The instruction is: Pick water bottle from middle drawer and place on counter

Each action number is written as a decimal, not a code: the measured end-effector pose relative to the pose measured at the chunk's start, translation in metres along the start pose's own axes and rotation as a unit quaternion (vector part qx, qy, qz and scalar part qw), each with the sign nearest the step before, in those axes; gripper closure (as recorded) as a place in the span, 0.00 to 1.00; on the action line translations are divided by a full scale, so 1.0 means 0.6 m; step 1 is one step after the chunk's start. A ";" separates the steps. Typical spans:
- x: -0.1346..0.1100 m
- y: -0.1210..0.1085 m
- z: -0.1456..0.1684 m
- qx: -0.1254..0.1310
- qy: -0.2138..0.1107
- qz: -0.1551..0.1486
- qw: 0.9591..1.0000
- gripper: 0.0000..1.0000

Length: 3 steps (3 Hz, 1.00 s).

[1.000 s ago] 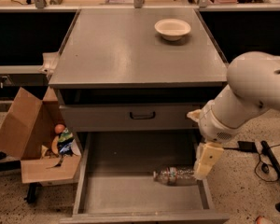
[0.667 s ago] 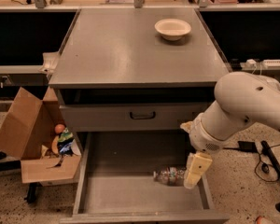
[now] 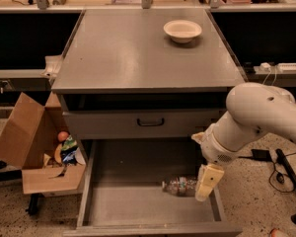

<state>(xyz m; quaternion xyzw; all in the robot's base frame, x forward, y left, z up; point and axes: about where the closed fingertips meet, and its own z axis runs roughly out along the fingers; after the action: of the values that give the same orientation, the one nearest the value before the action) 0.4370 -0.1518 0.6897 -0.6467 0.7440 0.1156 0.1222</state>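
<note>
The water bottle (image 3: 180, 185) lies on its side on the floor of the open middle drawer (image 3: 123, 204), near the drawer's right wall. My gripper (image 3: 206, 182) hangs down from the white arm into the drawer, right at the bottle's right end and covering that end. The counter (image 3: 138, 48) is the broad grey cabinet top above the drawer.
A cream bowl (image 3: 182, 30) sits on the counter at the back right. The drawer front with a black handle (image 3: 150, 122) is just above the open drawer. An open cardboard box (image 3: 34, 147) with snack items stands to the left. Cables lie on the floor at the right.
My arm and gripper have moved left and down inside the drawer, from beside the bottle's right end to right against it. The bottle has not moved.
</note>
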 end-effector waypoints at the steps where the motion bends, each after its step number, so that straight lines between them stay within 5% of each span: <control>1: 0.049 -0.023 0.070 -0.007 0.002 -0.009 1.000 0.00; 3: 0.124 -0.080 0.210 -0.022 -0.032 -0.036 0.999 0.00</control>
<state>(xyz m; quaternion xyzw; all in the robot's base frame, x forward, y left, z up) 0.4784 -0.1864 0.5455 -0.6720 0.7129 0.1480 0.1354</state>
